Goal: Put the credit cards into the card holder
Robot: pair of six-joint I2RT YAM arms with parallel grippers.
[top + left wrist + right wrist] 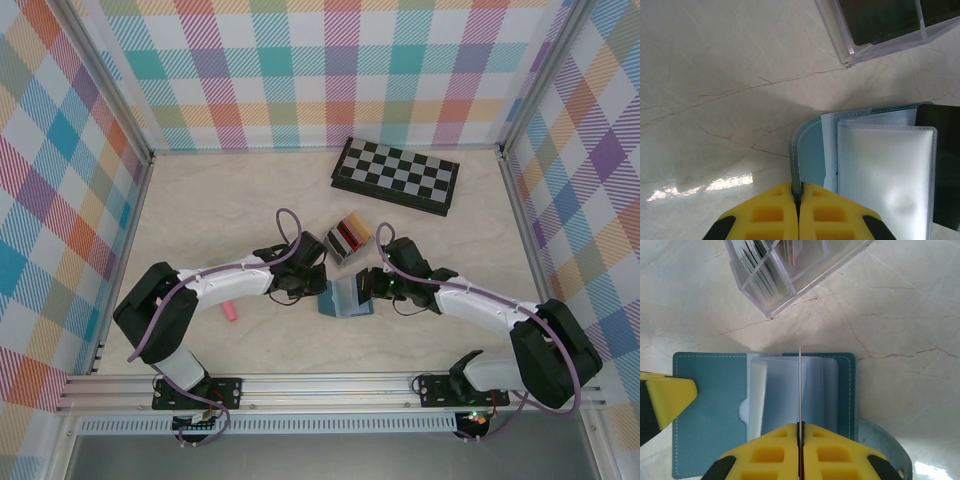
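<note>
Top view, holder: the teal card holder [345, 300] lies open on the pale table [220, 220], lower centre of the frame, between the two arms' tips.
Top view, left gripper: the left gripper [322, 286] meets the holder's left edge.
Top view, right gripper: the right gripper [368, 285] sits at the holder's right edge.
Top view, cards: red, dark and yellow credit cards [350, 235] stand upright in a clear tray [338, 252] just above the holder.
Top view, others: a folded chessboard [396, 175] lies at upper right. A pink stick [229, 311] lies at lower left, beside the left arm.

Left wrist view, pincer: the yellow fingers [775, 215] are pressed together on the thin teal cover edge of the holder at bottom centre.
Left wrist view, holder: its clear plastic sleeves [885, 175] fill the lower right.
Left wrist view, tray: one clear corner shows at upper right.

Right wrist view, pincer: the yellow fingers [832, 455] pinch one thin card [800, 385], seen edge-on and upright over the sleeves. Its colour cannot be told.
Right wrist view, holder: it is spread open across the middle, teal cover to the left. The left gripper's yellow finger clamps that cover at the left edge.
Right wrist view, tray: it sits at top centre with cards inside, apart from the holder.
</note>
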